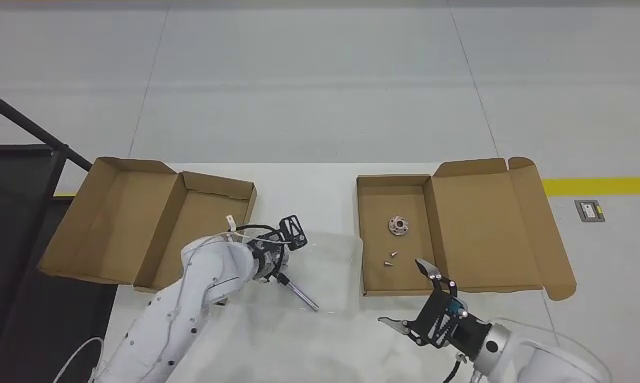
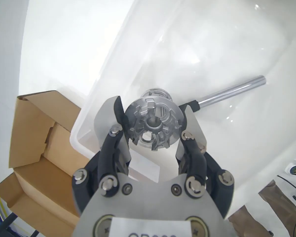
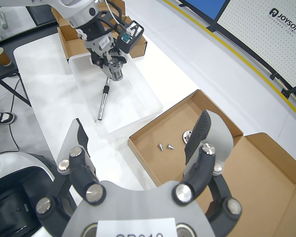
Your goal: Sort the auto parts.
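Observation:
My left gripper (image 2: 153,122) is shut on a round grey metal hub (image 2: 154,124) with slotted teeth, held well above the clear plastic bin (image 2: 108,62). From the right wrist view the left gripper (image 3: 113,69) and the hub (image 3: 116,71) hang over the bin's far end. A metal rod (image 2: 233,89) with a black collar lies in the bin (image 3: 148,94) beside the hub. My right gripper (image 3: 143,136) is open with nothing between its fingers, near the table's front edge beside the right cardboard box (image 3: 236,164).
The right box (image 1: 395,188) holds a round flange (image 1: 398,224) and two small bolts (image 3: 164,147). An open cardboard box (image 1: 150,223) lies left of the bin. A paper cup (image 3: 0,56) stands on a side stand beyond the table.

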Tool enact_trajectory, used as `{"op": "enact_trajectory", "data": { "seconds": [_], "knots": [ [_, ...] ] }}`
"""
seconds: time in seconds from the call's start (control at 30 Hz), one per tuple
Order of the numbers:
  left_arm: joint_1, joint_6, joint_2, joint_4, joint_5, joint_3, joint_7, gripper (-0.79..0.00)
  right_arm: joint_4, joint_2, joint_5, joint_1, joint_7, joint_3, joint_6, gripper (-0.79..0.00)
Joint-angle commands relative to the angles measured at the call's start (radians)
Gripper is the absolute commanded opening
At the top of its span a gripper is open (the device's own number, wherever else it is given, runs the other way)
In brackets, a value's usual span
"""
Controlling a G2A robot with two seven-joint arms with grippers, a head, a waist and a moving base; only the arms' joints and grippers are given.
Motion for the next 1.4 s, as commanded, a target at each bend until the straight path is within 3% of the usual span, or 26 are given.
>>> {"op": "enact_trajectory", "data": {
  "seconds": [0.0,0.13,0.27,0.47,0.63,0.73,0.8,0.93,1.07,1.13,1.37],
  "knots": [
    [0.082,0.01,0.019,-0.122,-0.007,-0.082,0.0,-0.785,0.0,0.0,0.0,0.0,0.0,0.0,0.0,0.0],
    [0.237,-0.004,0.049,-0.257,-0.095,-0.26,0.106,-0.785,0.0,0.0,0.0,0.0,0.0,0.0,0.0,0.0],
    [0.371,-0.045,0.069,-0.31,-0.171,-0.438,0.266,-0.785,0.0,0.0,0.0,0.0,0.0,0.0,0.0,0.0],
    [0.514,-0.142,0.079,-0.245,-0.363,-0.649,0.603,-0.785,0.0,0.0,0.0,0.0,0.0,0.0,0.0,0.0],
    [0.59,-0.221,0.084,-0.189,-0.403,-0.751,0.758,-0.785,0.0,0.0,0.0,0.0,0.0,0.0,0.0,0.0],
    [0.623,-0.18,0.084,-0.18,-0.353,-0.774,0.774,-0.785,0.0,0.0,0.0,0.0,0.0,0.0,0.0,0.0],
    [0.636,-0.101,0.083,-0.17,-0.296,-0.783,0.749,-0.785,0.0,0.0,0.0,0.0,0.0,0.0,0.0,0.0],
    [0.627,0.049,0.083,-0.126,-0.223,-0.768,0.648,-0.785,0.0,0.0,0.0,0.0,0.0,0.0,0.0,0.0],
    [0.545,0.144,0.083,-0.026,-0.189,-0.728,0.546,-0.785,0.0,0.0,0.0,0.0,0.0,0.0,0.0,0.0],
    [0.492,0.145,0.084,0.023,-0.183,-0.692,0.507,-0.785,0.0,0.0,0.0,0.0,0.0,0.0,0.0,0.0],
    [0.259,0.018,0.086,0.244,-0.173,-0.562,0.379,-0.785,0.0,0.0,0.0,0.0,0.0,0.0,0.0,0.0]
  ]
}}
